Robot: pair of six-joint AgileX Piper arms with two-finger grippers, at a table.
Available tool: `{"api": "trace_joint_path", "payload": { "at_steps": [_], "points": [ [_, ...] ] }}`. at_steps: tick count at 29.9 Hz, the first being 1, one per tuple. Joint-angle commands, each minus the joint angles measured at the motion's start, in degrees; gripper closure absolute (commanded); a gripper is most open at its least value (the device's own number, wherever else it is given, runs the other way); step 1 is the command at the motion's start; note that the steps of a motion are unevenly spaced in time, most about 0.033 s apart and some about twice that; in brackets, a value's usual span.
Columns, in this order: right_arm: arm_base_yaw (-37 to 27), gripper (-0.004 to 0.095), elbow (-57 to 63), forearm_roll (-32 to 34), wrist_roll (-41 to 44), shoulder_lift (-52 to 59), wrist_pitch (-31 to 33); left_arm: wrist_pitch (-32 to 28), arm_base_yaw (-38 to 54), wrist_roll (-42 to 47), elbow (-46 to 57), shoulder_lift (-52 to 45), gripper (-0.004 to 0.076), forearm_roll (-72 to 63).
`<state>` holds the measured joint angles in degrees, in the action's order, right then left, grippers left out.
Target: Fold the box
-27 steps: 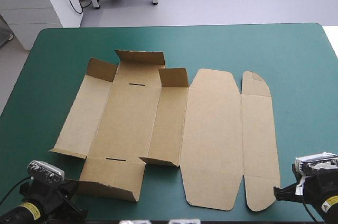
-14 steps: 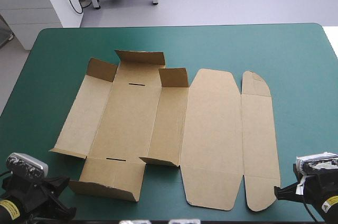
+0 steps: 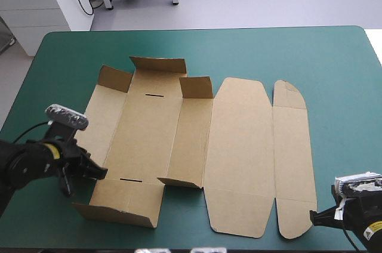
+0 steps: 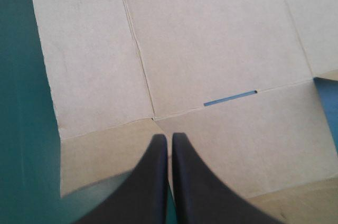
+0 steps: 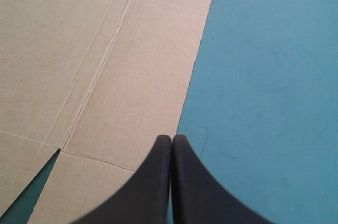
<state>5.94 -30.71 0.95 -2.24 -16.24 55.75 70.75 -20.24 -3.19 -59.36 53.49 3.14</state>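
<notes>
The left gripper (image 3: 97,173), clenched empty, is now brought from the near corner to the near-left flap (image 3: 122,199) of the box (image 3: 239,145), spread across the table (image 3: 334,74); wall-raising seems about to begin. The right gripper (image 3: 314,218) is parked, clenched.

The left arm (image 3: 27,166) is a bulky, rounded black body with a small yellow label (image 3: 55,151) on the wrist just behind the left gripper (image 4: 169,137). The right arm (image 3: 357,216) has a black casing with a yellow-and-white sticker (image 3: 375,228), likewise behind the right gripper (image 5: 171,138). Each gripper ends in two broad, smooth black fingers (image 4: 200,187) shaped like curved fins, wide at the base and narrowing to a rounded tip.
</notes>
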Motion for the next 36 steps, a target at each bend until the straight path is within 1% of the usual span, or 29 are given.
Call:
{"api": "trace_joint_path", "payload": {
  "at_steps": [1,4,7,9,12,13,15,16,18,20,23,27,31,36],
  "points": [
    [-0.4,0.0929,-1.5,0.8,-0.3,-0.5,-3.5,-2.6,-0.1,-1.5,-4.3,6.4,0.0706,1.3],
    [-0.4,0.0929,-1.5,0.8,-0.3,-0.5,-3.6,-2.6,0.0,-3.7,-6.0,10.3,0.0706,-0.2],
    [-0.4,0.0929,-1.5,0.8,-0.5,-0.5,-3.7,-3.5,4.1,-7.0,-6.5,13.2,0.0706,-5.6],
    [-0.4,0.0929,-1.5,0.8,-0.9,-0.5,-3.7,-4.5,9.5,-9.8,-6.5,14.4,0.0706,-10.9],
    [-0.4,0.0929,-1.5,0.8,-0.9,-0.5,-3.7,-5.1,19.2,-17.1,-6.5,15.6,0.0706,-21.8],
    [-0.4,0.0929,-1.5,0.8,-0.9,-0.5,-3.7,-4.2,23.7,-21.5,-6.5,16.2,0.0706,-26.3],
    [-0.4,0.0929,-1.5,0.8,-0.9,-0.5,-3.7,-1.8,29.9,-26.6,-6.5,17.6,0.0706,-31.8],
    [-0.4,0.0929,-1.5,0.8,-1.2,-0.5,-3.7,-0.1,34.3,-27.7,-6.5,18.9,0.0706,-35.9],
    [-0.4,0.0929,-1.5,0.8,-2.3,-0.5,-3.7,2.6,39.9,-29.3,-6.5,20.9,0.0706,-41.6],
    [-0.4,0.0929,-1.5,0.8,-3.1,-0.5,-3.7,2.9,44.2,-29.7,-6.5,22.9,0.0706,-47.6],
    [-0.4,0.0929,-1.5,0.8,-3.8,-0.5,-3.7,0.4,46.8,-30.2,-6.5,24.8,0.0706,-53.9],
    [-0.4,0.0929,-1.5,0.8,-4.9,-0.5,-4.0,-0.7,47.1,-31.3,-6.5,26.8,0.0708,-57.1],
    [-0.4,0.0929,-1.5,0.8,-4.9,-0.5,-4.2,1.4,47.2,-32.7,-6.9,27.4,0.0708,-52.6],
    [-0.4,0.0929,-1.5,0.8,-4.9,-0.5,-4.2,1.6,47.3,-32.8,-8.6,27.5,0.0707,-43.2]
  ]
}}
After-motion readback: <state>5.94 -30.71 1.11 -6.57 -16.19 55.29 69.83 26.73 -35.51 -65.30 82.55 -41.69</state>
